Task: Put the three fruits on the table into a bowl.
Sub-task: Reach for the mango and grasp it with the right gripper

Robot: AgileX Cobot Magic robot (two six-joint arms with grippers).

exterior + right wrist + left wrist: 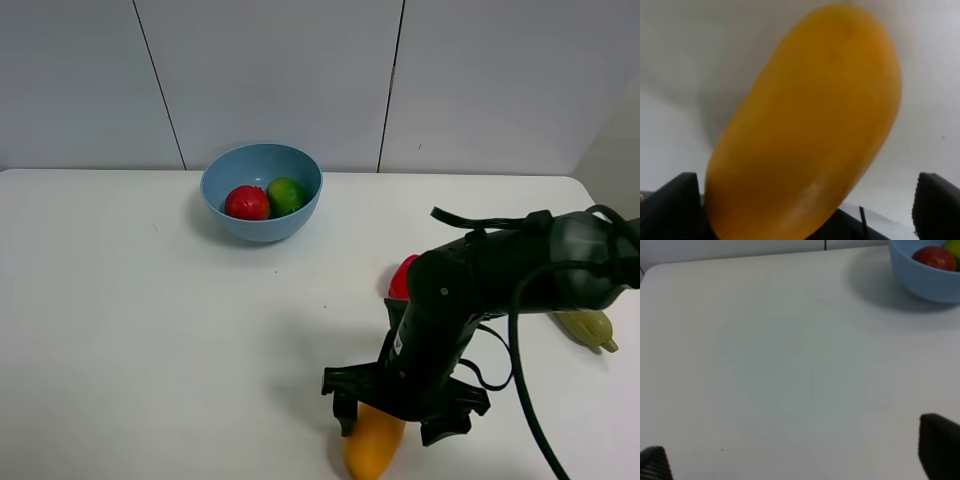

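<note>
- The tomato-like fruit and the lime are sitting in the blue bowl at the back of the table, so only the mango is left. It's lying on the near edge of the table, well apart from the bowl.
- The right gripper is right over the mango with its fingers spread wide, one each side of the fruit. From the wrist view one finger looks just beside the skin and the other has a clear gap, so nothing is pinched yet.
- The left gripper is spread too, over bare table, holding nothing.
- Handling guess: the mango looks smooth and a bit glossy, so probably slippery, and it tapers toward the ends. It's likely the heaviest of the three fruits and fairly firm.
- Best bet is squeezing across the fat middle, square to the long axis. Grabbing near a tip could let it squirt out or swing.
- The red pepper and corn cob sit nearby and aren't part of the job.
</note>
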